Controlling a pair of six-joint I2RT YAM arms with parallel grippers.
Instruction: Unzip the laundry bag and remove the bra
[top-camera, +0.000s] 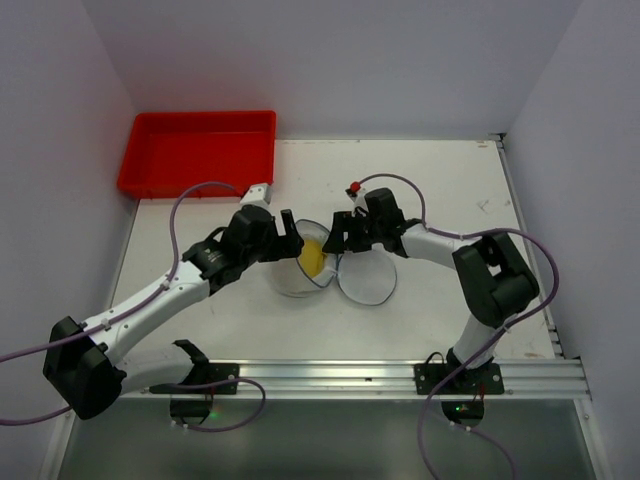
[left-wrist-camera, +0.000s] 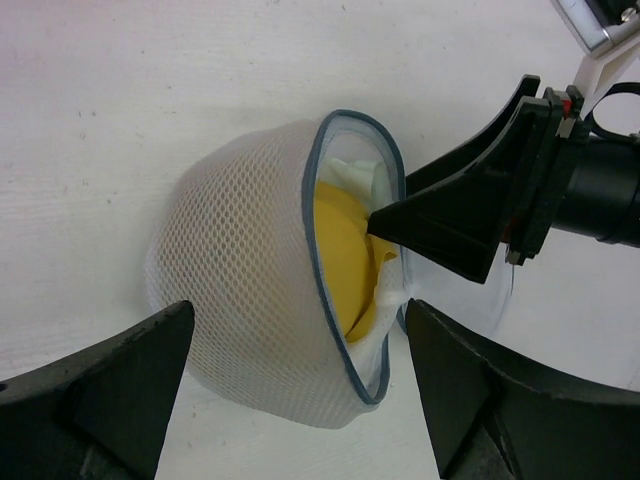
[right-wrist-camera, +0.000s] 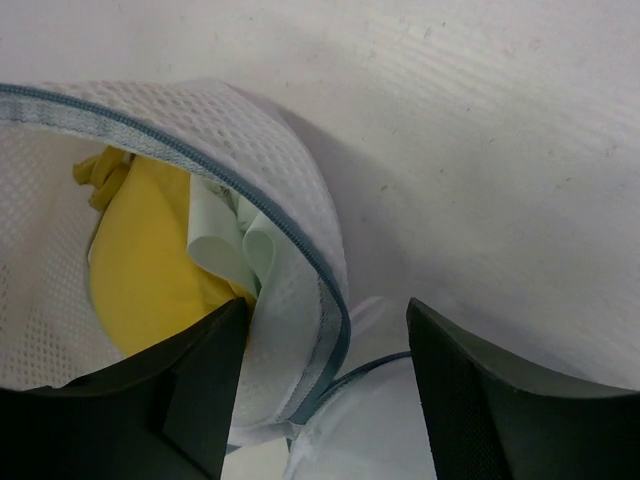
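While the laundry bag (top-camera: 292, 275) lies unzipped in the middle of the table (top-camera: 450, 190), it is flanked by both grippers.

The left gripper (left-wrist-camera: 298, 310) is held wide open at the mesh dome; whether the dome is touched by its fingers cannot be told. The jaws of the right gripper (right-wrist-camera: 326, 305) are parted too: one finger (right-wrist-camera: 170, 400) is placed inside the opening, beside the yellow bra (left-wrist-camera: 345, 250), and the other outside, so the grey zipper band (left-wrist-camera: 312, 230) is found between them, not pinched. A pale green piece of cloth (right-wrist-camera: 225, 240) is seen beside the bra; whether it is a label cannot be told. A red tray (top-camera: 200, 150) is set at the far left corner.
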